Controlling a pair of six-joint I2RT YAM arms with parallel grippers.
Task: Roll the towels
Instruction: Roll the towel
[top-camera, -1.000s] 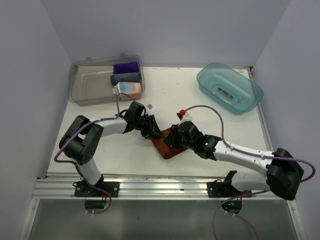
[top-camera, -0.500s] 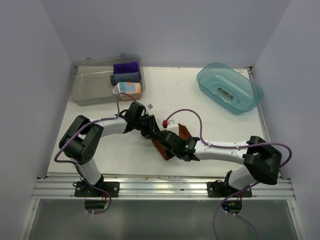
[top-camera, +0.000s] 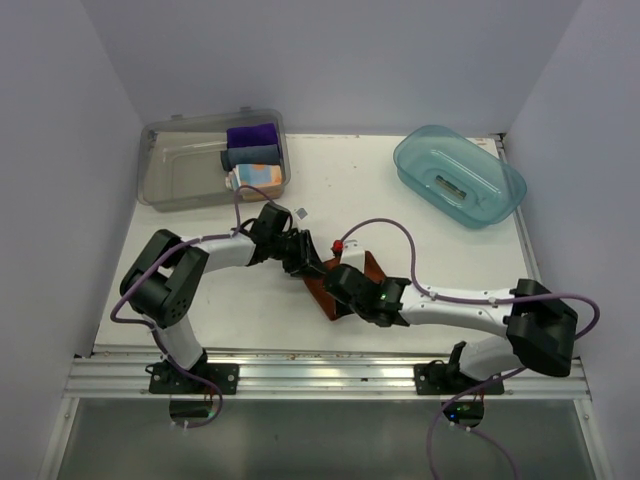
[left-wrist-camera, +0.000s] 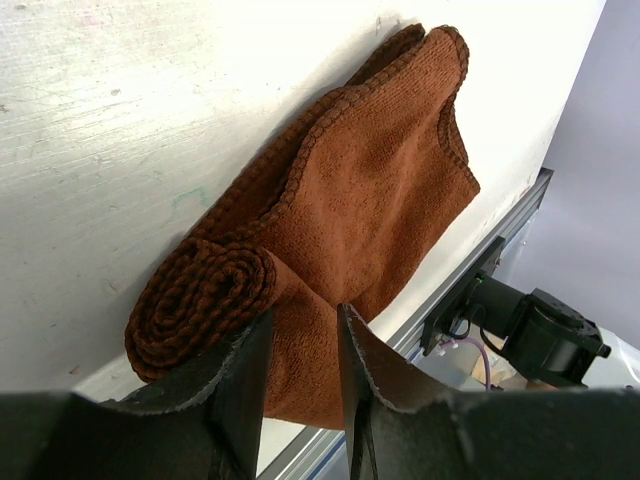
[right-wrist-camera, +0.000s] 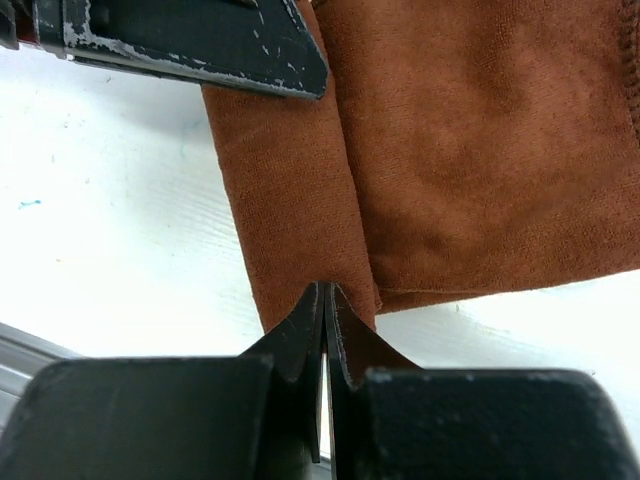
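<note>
Part-rolled rust-brown terry towel (left-wrist-camera: 380, 190) on the white table (top-camera: 200, 300), towards 6 o'clock of centre.
Nearest you, the right gripper (right-wrist-camera: 325, 290) has its jaws pressed together at the towel's near edge; you cannot tell whether a fold is pinched between them. Beyond it, the left gripper (left-wrist-camera: 303, 320) stands with a narrow gap, straddling the rolled part near the tight coil at the towel's 9 o'clock end. Expect the terry to be light, limp and grippy: it will sag and unwind if released. Take hold across the coil's ends, not the loose flap. At 11 o'clock, the patterned pale blue, orange and white towel (top-camera: 255, 176) lies in the clear grey plastic bin (top-camera: 180, 170).
</note>
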